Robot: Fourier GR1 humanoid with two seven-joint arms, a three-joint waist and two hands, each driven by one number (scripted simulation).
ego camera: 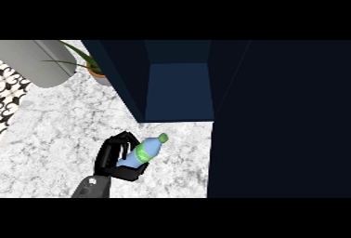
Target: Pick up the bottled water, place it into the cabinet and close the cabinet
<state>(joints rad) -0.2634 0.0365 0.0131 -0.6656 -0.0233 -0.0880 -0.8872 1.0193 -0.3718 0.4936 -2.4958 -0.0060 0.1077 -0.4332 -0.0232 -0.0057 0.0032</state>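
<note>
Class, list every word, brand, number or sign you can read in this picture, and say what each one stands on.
None can be read.
Green label band on the clear blue plastic water bottle, held in the left hand: any print is too blurred to read.
Dark blue open cabinet: no text visible.
Black-and-white patterned tiles: pattern only, no letters.

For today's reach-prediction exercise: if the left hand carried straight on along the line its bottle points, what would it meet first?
Probably the dark cabinet door: the left hand tilts the bottled water up and rightward. Depth is unclear.
</note>
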